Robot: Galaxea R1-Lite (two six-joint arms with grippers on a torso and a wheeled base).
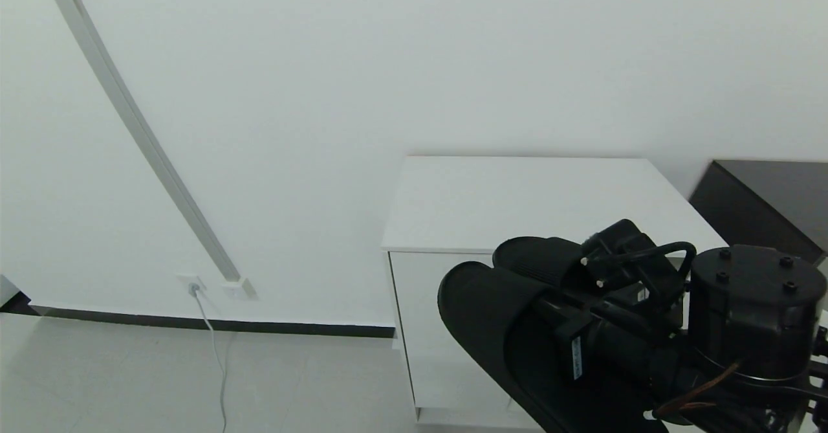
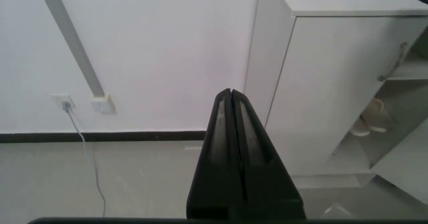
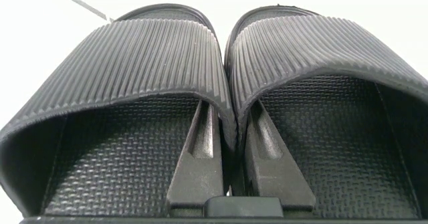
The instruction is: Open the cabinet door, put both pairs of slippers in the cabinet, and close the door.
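A pair of black ribbed slippers [image 1: 491, 297] hangs in the air in front of the white cabinet [image 1: 530, 200], held side by side. My right gripper [image 3: 231, 117] is shut on them, one finger inside each slipper and pinching the two inner strap edges together. My left gripper [image 2: 231, 117] is shut and holds nothing, up in the air outside the head view. Beyond a door panel with a handle [image 2: 394, 60], the cabinet's inside shows. A pale pair of slippers [image 2: 371, 117] lies on a shelf there.
A wall socket with a cable [image 1: 192, 286] running down to the floor sits left of the cabinet, under a slanted cable duct [image 1: 149, 142]. A dark piece of furniture [image 1: 763, 206] stands right of the cabinet. The grey floor [image 1: 194, 381] is open on the left.
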